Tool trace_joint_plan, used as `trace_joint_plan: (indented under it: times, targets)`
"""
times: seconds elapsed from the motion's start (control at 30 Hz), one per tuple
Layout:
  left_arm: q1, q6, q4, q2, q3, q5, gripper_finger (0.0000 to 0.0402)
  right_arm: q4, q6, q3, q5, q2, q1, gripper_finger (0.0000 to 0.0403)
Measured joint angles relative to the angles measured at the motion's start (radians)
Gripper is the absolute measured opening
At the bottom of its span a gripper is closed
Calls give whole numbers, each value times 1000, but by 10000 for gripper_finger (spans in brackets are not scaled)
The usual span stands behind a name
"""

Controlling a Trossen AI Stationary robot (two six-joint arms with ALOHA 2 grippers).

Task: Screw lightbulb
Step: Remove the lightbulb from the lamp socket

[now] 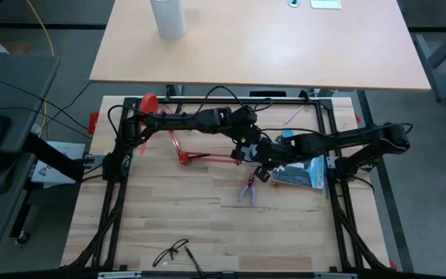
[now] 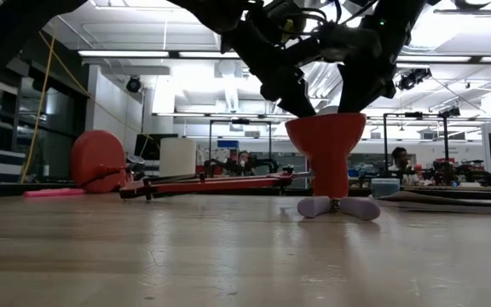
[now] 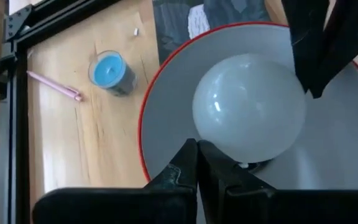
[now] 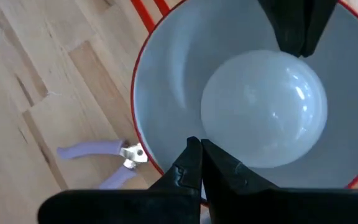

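The lightbulb [image 3: 248,107] sits inside the red lamp shade [image 3: 166,106] near the middle of the tabletop [image 1: 207,225], with the clenched, empty left gripper [image 3: 197,149] and right gripper [image 4: 194,149] poised at opposite sides of the bulb's globe. With neither gripper holding anything, a nudge could tip the shade or skew the bulb. The socket and screw base are hidden beneath the globe, so how far it is threaded cannot be judged.

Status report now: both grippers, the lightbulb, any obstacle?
Left gripper shut, right gripper shut, both over the lamp shade. Lightbulb sits inside shade, not gripped. Nothing blocking; pliers lie beside.
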Motion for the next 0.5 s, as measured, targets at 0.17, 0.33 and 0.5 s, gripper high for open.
trace_joint_plan:
  times: [0.17,0.33,0.5]
  targets:
    - [-6,-43,-43,0,2,4,0,-50,-38,0,-12,-29,-17,0]
    - [-27,-112,-92,-2,1,34,0,-118,-103,0,3,-64,-64,0]
    - [-66,-179,-101,-2,0,127,0,-122,-205,1,22,-93,-131,0]
